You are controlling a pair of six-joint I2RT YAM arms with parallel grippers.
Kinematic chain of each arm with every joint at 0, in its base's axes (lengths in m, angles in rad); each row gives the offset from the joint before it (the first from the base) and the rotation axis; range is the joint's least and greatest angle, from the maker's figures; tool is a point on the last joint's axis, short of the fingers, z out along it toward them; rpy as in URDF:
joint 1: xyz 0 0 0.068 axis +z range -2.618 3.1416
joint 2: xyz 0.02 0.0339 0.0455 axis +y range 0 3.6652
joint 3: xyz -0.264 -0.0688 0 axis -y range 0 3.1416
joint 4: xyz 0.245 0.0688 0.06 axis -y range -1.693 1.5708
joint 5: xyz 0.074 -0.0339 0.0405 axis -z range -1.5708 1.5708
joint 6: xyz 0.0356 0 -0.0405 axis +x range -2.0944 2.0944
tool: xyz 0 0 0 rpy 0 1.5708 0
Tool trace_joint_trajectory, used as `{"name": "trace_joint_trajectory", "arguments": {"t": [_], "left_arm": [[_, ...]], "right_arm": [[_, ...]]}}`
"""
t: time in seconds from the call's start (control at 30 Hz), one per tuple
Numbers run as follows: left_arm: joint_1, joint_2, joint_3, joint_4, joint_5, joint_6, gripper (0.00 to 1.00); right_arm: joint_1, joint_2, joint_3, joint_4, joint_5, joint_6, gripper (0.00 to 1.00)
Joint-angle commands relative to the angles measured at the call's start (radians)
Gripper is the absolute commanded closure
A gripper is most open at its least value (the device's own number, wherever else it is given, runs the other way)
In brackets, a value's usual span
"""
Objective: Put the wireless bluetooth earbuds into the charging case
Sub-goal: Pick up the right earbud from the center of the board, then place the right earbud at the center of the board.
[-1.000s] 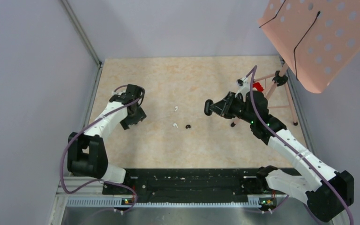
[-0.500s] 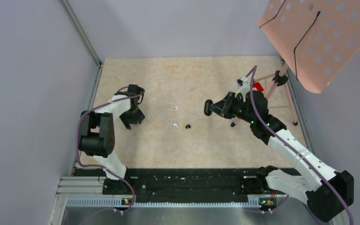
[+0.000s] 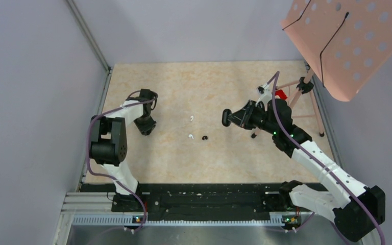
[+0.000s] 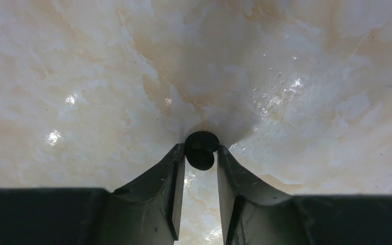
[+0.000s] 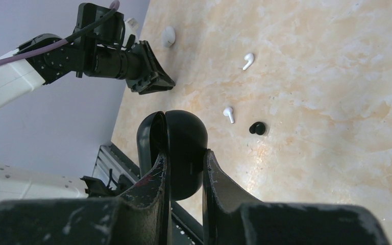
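My left gripper (image 4: pixel 201 153) is down on the marble table at the left (image 3: pixel 147 126), shut on a black earbud (image 4: pixel 200 142) pinched between its fingertips. My right gripper (image 5: pixel 185 154) hangs above the table at the right, shut on the black charging case (image 5: pixel 184 138), whose lid stands open (image 3: pixel 227 118). Between the arms lie two white stemmed earbuds (image 3: pixel 192 118) (image 3: pixel 190 136) and a second black earbud (image 3: pixel 204 137). The right wrist view shows the same white buds (image 5: pixel 247 60) (image 5: pixel 228 114), the black one (image 5: pixel 257 128) and the left gripper (image 5: pixel 150 81).
A pink perforated stand (image 3: pixel 347 41) leans over the back right corner, its legs (image 3: pixel 314 109) on the table beside my right arm. Grey walls close the left and back. A small white round thing (image 5: pixel 169 35) lies near the left wall.
The left arm has folded in and lowered its gripper to the table, and its jaws have closed onto the black earbud. The right arm has held still with the case.
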Motion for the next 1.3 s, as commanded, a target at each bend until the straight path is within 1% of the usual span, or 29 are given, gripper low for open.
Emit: {"name": "trace_joint_trajectory", "arguments": {"t": [0.0,0.07,0.13,0.27,0.4,0.5,0.63,0.7,0.83,0.93,1.0,1.07,1.17,1.23,1.27], "left_arm": [[0.008,0.005,0.016,0.021,-0.017,0.015,0.71],[0.008,-0.012,0.018,0.010,-0.001,0.023,0.77],[0.001,-0.045,0.017,0.002,0.025,0.052,0.86],[-0.067,-0.156,0.015,-0.026,0.049,0.107,0.86],[-0.212,-0.197,0.057,-0.046,0.092,0.122,0.85],[-0.331,-0.153,0.137,-0.059,0.138,0.103,0.84],[-0.440,-0.074,0.236,-0.035,0.175,0.070,0.83],[-0.475,-0.022,0.283,-0.016,0.189,0.059,0.83],[-0.506,0.100,0.388,-0.030,0.199,0.040,0.83],[-0.509,0.145,0.393,0.015,0.222,0.026,0.82],[-0.510,0.173,0.399,0.032,0.228,0.022,0.80],[-0.511,0.196,0.411,0.033,0.225,0.022,0.72],[-0.511,0.205,0.425,0.017,0.208,0.019,0.49],[-0.511,0.182,0.426,0.014,0.204,0.020,0.40],[-0.510,0.166,0.425,0.010,0.201,0.023,0.38]], "right_arm": [[-0.010,0.001,0.030,0.040,-0.015,-0.014,1.00],[-0.011,-0.001,0.031,0.040,-0.016,-0.013,1.00],[-0.011,-0.004,0.030,0.041,-0.016,-0.010,1.00],[-0.010,-0.015,0.025,0.035,-0.012,-0.009,1.00],[-0.011,-0.022,0.012,0.034,0.004,-0.006,1.00],[-0.011,-0.028,0.008,0.033,0.020,0.002,1.00],[-0.011,-0.048,0.014,0.009,0.038,-0.007,1.00],[-0.011,-0.055,0.019,-0.012,0.049,-0.018,1.00],[-0.011,-0.072,0.018,-0.032,0.063,-0.026,1.00],[-0.010,-0.091,0.020,-0.048,0.082,-0.033,1.00],[-0.010,-0.099,0.020,-0.060,0.092,-0.040,1.00],[-0.011,-0.100,0.023,-0.066,0.094,-0.044,1.00],[-0.011,-0.100,0.022,-0.068,0.092,-0.043,1.00],[-0.011,-0.095,0.025,-0.067,0.082,-0.044,1.00],[-0.010,-0.090,0.028,-0.066,0.078,-0.048,1.00]]}}
